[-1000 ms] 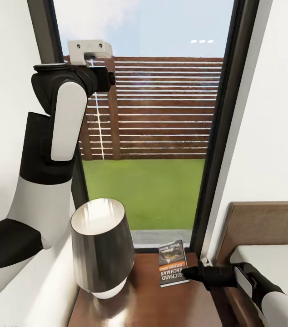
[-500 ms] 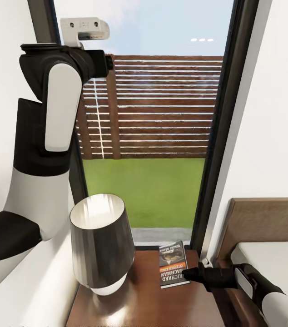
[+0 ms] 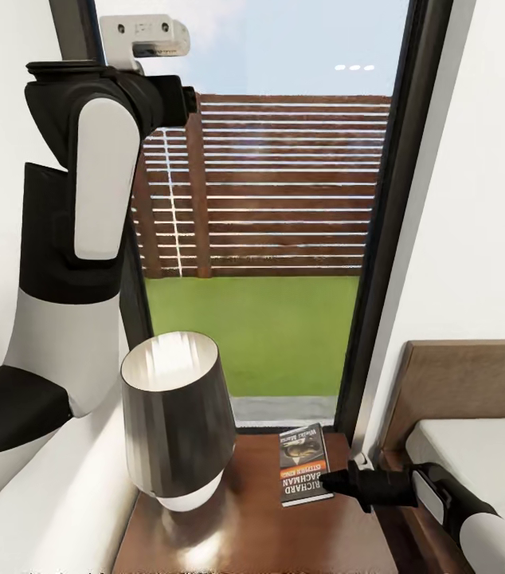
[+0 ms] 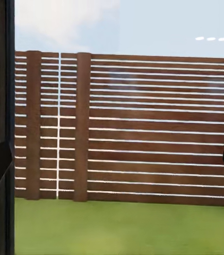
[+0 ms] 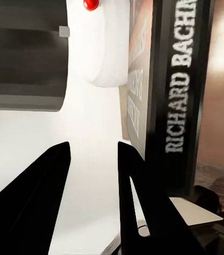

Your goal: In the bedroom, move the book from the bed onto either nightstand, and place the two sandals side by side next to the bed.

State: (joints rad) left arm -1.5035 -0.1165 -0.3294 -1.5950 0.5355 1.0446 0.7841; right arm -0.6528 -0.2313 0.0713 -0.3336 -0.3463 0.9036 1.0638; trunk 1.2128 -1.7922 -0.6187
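Note:
The book [image 3: 303,465] is held by my right gripper above the dark reddish-brown nightstand [image 3: 244,534], near its back right corner, cover up with an orange band. My right gripper [image 3: 326,479] reaches in from the bed side, its tip at the book's right edge. In the right wrist view its fingers [image 5: 43,202] stand apart, and the book's spine [image 5: 178,95] shows at one finger. My left gripper [image 4: 112,159] is raised high toward the window, fingers spread wide and empty. The sandals are out of view.
A dark lamp [image 3: 174,418] with a white base takes up the nightstand's left half. The bed [image 3: 475,446] and its wooden headboard [image 3: 459,383] lie at the right. A tall dark-framed window [image 3: 260,199] stands behind, and white wall flanks both sides.
My left arm has risen a little and swung left. The right gripper and the book stay where they were. The view has shifted slightly.

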